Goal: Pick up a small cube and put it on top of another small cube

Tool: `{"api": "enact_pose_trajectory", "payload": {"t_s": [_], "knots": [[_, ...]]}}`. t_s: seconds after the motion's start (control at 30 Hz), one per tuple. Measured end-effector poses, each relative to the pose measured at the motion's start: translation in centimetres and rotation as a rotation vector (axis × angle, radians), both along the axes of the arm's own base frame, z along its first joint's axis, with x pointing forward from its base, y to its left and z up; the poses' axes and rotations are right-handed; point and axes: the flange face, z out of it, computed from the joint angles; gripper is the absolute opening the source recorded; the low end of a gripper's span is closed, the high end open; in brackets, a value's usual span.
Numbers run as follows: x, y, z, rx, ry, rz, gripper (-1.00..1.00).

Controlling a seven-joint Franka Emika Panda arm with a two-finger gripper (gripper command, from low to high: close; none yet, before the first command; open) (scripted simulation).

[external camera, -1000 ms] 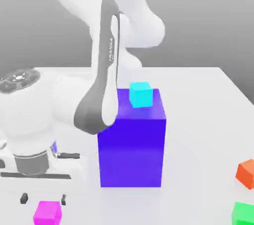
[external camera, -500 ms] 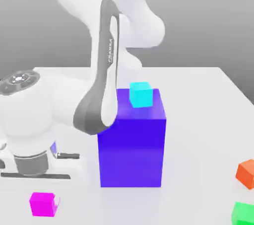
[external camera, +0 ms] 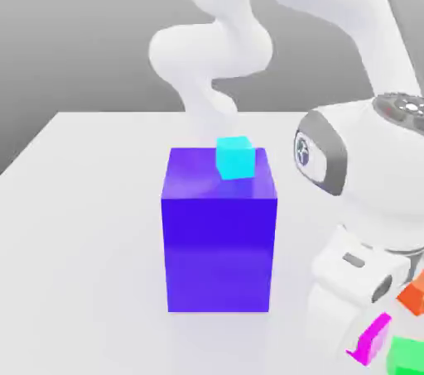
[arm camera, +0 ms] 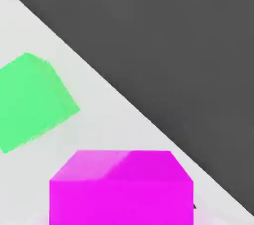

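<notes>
The small magenta-pink cube (external camera: 373, 338) hangs tilted just under the white hand at the exterior view's lower right, and my gripper (external camera: 365, 345) is shut on it. In the hand view the same cube (arm camera: 121, 189) sits very close, right between the jaws. A green cube (arm camera: 32, 100) lies on the white table beside it, seen in the exterior view as the green cube (external camera: 406, 358) at the bottom right corner. A cyan cube (external camera: 234, 157) rests on top of the big blue-violet block (external camera: 219, 241) in the middle of the table.
An orange cube (external camera: 412, 294) lies at the exterior view's right edge, partly behind the arm. The arm's white links (external camera: 356, 199) stand between the block and these cubes. The table edge (arm camera: 124, 95) runs close by the held cube, with dark ground beyond.
The arm has swung from the exterior view's left to its right. The magenta cube left the lower left of the table and now hangs at the hand on the lower right.
</notes>
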Motion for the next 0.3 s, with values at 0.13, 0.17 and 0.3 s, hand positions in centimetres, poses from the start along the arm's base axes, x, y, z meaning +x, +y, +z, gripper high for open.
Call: {"api": "enact_pose_trajectory", "payload": {"t_s": [0.13,0.17,0.3], "knots": [[0.0,0.0,0.0,0.000,0.000,0.000,1.00],[-0.4,1.9,-0.9,-0.001,-0.002,0.040,1.00],[-0.8,3.7,3.3,-0.001,-0.005,0.078,1.00]]}}
